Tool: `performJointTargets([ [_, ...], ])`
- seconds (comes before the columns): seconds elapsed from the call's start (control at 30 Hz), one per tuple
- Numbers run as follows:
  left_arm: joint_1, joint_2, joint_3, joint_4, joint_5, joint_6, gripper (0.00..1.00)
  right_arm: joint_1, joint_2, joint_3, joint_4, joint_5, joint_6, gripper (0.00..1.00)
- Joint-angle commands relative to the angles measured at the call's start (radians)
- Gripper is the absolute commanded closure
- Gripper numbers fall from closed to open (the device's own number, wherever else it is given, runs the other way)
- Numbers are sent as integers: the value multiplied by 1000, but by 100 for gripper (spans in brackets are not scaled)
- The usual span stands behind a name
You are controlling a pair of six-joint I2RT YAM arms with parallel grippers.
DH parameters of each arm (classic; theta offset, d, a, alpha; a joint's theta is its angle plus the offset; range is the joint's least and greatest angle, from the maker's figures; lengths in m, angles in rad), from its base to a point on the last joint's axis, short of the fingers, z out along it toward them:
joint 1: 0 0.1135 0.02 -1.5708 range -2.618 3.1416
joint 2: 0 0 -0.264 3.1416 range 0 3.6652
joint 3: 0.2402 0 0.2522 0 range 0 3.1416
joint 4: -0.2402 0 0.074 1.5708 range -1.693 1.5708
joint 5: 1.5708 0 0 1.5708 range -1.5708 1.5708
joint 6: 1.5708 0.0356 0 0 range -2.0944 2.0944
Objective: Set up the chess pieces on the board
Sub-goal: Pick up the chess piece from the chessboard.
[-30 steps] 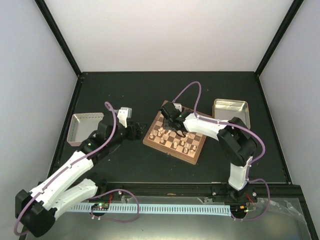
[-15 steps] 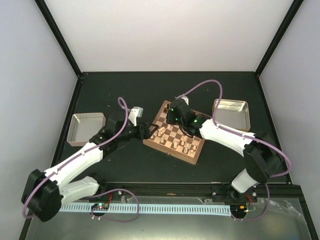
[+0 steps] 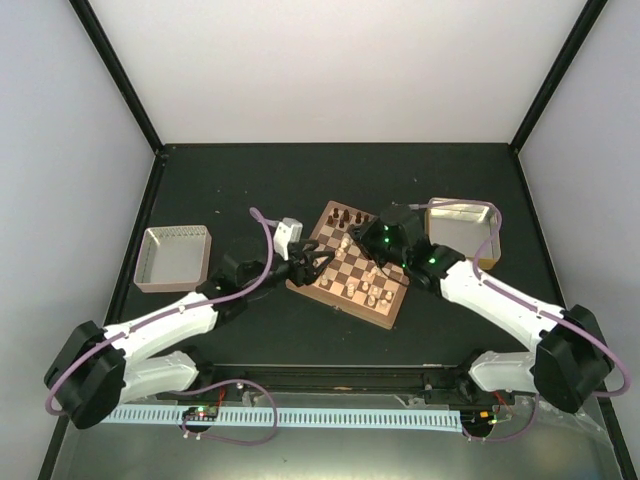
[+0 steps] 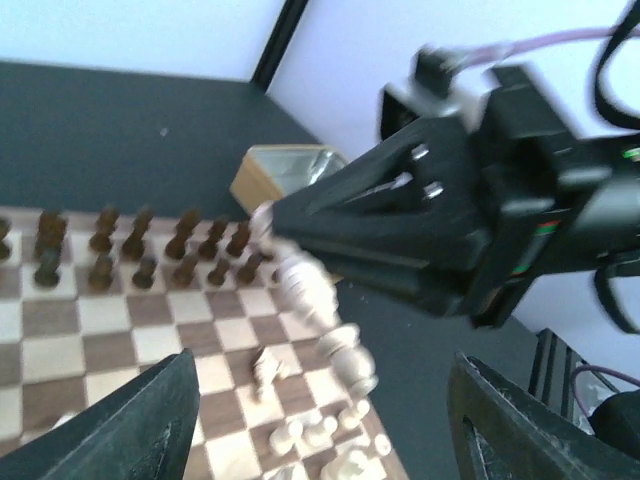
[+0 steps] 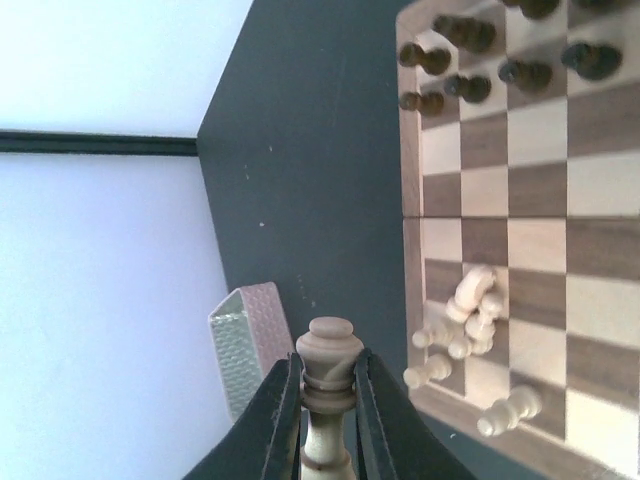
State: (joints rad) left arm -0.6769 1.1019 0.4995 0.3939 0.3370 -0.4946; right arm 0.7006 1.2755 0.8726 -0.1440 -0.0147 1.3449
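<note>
The bottom edge of the right wrist view cuts off the base of the pale piece (image 5: 328, 378) clamped in the right gripper (image 5: 326, 368); the left wrist view is blurred, and the fingers (image 4: 140, 420) of the left gripper (image 4: 322, 358) run off its lower edge; from above, the chess pieces (image 3: 368, 290) are too small to name, and the right gripper perhaps covers some squares of the board (image 3: 335, 303).

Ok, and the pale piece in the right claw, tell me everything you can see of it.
The pale piece looks like cream turned wood, with a rounded knob head, a collar beneath it and a slim stem. The right claw is shut on it, its dark fingers pinching either side just under the head. The base is in view. It appears raised clear of the board, touching only the fingers.
</note>
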Motion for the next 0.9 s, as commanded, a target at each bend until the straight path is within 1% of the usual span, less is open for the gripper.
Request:
performJointTargets([
  [0.0,-75,7,-17,204,-122,141,36,1,-42,-48,86,-74,217,93],
  [0.1,-101,21,-25,244,-138,203,44,1,-71,-75,102,-71,279,93],
  [0.2,-126,23,-48,294,-149,269,48,2,-104,-96,106,-53,335,92],
  [0.37,-158,35,-51,292,-182,374,53,2,-135,-105,121,-52,364,92],
  [0.47,-162,35,-43,288,-182,394,56,2,-138,-105,126,-61,356,92],
  [0.57,-169,37,-34,296,-167,406,56,1,-136,-116,142,-73,365,92],
  [0.73,-188,53,-23,304,-181,439,57,2,-128,-116,149,-91,370,92],
  [0.87,-195,53,-18,321,-189,448,66,2,-127,-121,150,-96,371,92],
])
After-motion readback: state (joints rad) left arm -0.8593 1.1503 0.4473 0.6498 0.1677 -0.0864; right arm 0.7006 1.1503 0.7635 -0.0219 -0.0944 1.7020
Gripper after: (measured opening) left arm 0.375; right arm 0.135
